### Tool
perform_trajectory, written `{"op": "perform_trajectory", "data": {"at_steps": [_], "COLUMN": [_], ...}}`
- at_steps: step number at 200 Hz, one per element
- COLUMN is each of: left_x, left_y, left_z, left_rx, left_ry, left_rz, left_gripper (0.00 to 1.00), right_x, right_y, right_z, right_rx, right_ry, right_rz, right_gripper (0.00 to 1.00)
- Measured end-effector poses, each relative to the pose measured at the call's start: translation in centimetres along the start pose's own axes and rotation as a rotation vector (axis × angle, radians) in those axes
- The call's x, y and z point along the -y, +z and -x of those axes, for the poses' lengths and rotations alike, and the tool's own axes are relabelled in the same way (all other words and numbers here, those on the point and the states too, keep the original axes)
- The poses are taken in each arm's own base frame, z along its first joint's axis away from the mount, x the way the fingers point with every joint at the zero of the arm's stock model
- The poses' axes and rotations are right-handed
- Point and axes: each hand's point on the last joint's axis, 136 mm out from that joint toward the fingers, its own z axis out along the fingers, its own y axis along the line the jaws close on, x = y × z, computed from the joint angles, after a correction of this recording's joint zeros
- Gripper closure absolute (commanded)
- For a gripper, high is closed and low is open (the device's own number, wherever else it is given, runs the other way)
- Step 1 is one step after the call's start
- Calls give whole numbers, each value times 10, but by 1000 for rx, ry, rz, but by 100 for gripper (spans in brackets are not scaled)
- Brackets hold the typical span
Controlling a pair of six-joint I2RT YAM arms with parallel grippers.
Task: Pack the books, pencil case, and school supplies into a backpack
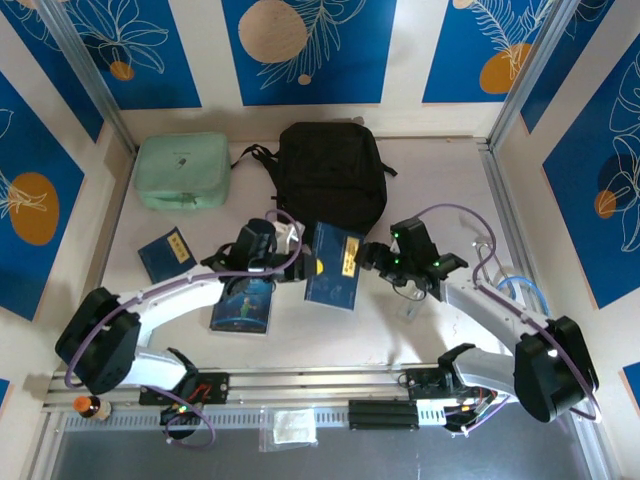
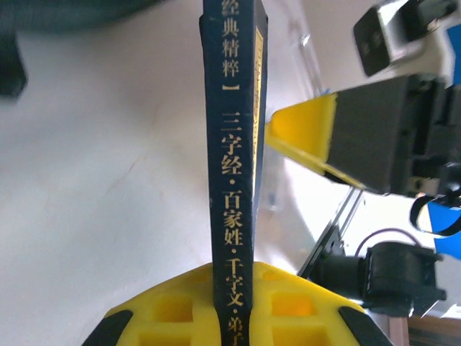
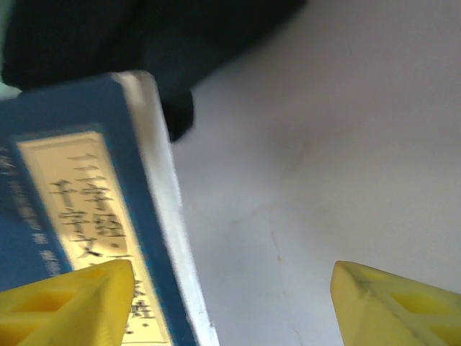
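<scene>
Holding navy book [image 1: 335,265] by spine in left gripper [image 1: 296,264], with right gripper [image 1: 374,258] wide at its right edge, long axis aimed far at backpack [image 1: 333,170].

Enclosure as you see it from above: cream walls [image 1: 205,50] carrying blue panels [image 1: 340,70] with white leaf outlines and orange discs, metal corner posts [image 1: 85,75], pale evenly lit tabletop [image 1: 440,190].

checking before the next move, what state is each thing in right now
navy book: closed, clamped in left gripper
left gripper: shut on navy book
right gripper: open, beside the navy book
blue book: closed, flat on table
small dark book: closed, flat on table
mint case: closed
backpack: lying flat, zip unclear
</scene>
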Motion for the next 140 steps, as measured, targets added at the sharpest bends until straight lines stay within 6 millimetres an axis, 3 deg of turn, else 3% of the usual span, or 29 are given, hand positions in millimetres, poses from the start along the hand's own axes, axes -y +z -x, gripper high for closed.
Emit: {"op": "perform_trajectory", "data": {"at_steps": [34, 74, 103, 140], "left_x": [25, 7, -15, -14], "left_y": [-18, -23, -11, -9], "left_z": [62, 132, 157, 175], "left_rx": [136, 302, 378, 449], "left_ry": [47, -67, -213, -357], "left_rz": [-29, -34, -55, -124], "left_gripper": [100, 100, 100, 100], "right_x": [-23, -62, -85, -113], "right_y": [-17, -30, -23, -6], "right_z": [42, 64, 66, 63], "right_rx": [94, 120, 84, 29], "right_ry": [39, 100, 171, 272], "right_rz": [93, 278, 380, 485], "right_gripper": [22, 15, 12, 13]}}
